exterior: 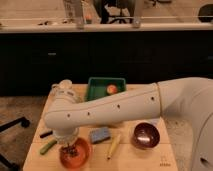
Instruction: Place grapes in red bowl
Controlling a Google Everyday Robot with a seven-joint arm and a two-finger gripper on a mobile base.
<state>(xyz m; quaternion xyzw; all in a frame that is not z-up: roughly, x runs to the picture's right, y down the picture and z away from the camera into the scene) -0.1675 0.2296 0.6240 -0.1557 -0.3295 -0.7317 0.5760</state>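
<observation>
The red bowl [76,154] stands at the front left of the wooden table. My gripper [69,145] hangs straight down from the white arm [115,110] above the bowl. A small dark clump, the grapes [72,150], shows right at the gripper's tip above the bowl. The gripper still holds them.
A dark maroon bowl [146,135] sits front right. A green tray [98,90] at the back holds an orange fruit [112,89]. A blue sponge [100,135], a yellow-green long item [113,146], a green item [48,146] and a white cup [65,86] lie around.
</observation>
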